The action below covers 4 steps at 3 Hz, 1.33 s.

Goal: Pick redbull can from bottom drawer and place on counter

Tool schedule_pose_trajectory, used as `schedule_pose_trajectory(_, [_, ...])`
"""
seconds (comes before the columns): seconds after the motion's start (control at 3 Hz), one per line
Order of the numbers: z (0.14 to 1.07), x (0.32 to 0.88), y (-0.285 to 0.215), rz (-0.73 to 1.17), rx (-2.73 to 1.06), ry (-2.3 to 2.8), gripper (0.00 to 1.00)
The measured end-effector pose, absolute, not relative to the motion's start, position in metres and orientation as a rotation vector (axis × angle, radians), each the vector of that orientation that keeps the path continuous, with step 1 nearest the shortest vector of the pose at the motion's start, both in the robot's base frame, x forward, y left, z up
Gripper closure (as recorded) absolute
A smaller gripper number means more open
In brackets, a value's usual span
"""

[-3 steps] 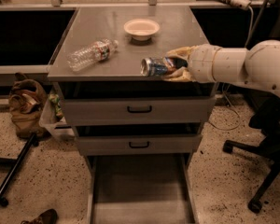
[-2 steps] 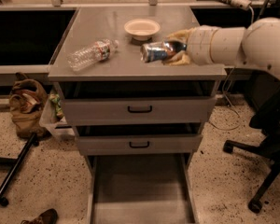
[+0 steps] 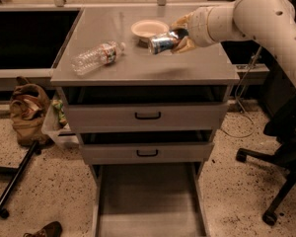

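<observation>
We see the cream two-finger gripper [image 3: 176,35] over the far right part of the flat grey counter [image 3: 138,65], its jaws clamped on the slim silver-and-blue redbull can [image 3: 161,43], which lies sideways just near of the shallow cream bowl [image 3: 149,28]. A second ago the can hung near the counter's right front edge; since then it has travelled farther back. The clear plastic water bottle [image 3: 96,57] has stayed on its side at left. The wide grey bottom drawer [image 3: 148,201] stands pulled out.
</observation>
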State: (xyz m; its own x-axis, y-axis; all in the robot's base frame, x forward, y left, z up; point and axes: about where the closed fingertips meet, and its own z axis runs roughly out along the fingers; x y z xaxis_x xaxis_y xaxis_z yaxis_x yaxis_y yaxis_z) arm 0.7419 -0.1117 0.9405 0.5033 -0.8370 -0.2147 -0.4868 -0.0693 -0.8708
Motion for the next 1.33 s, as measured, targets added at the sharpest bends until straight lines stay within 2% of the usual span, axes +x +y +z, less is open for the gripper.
schedule_pose_trajectory(0.33, [0.91,0.759,-0.109,-0.413,-1.839,1.177,1.0])
schedule_pose_trajectory(1.0, [0.855,0.76,-0.095,-0.301,-2.051,1.21,1.0])
schedule_pose_trajectory(1.33, [0.857,0.759,-0.094,-0.295,-2.06,1.21,0.85])
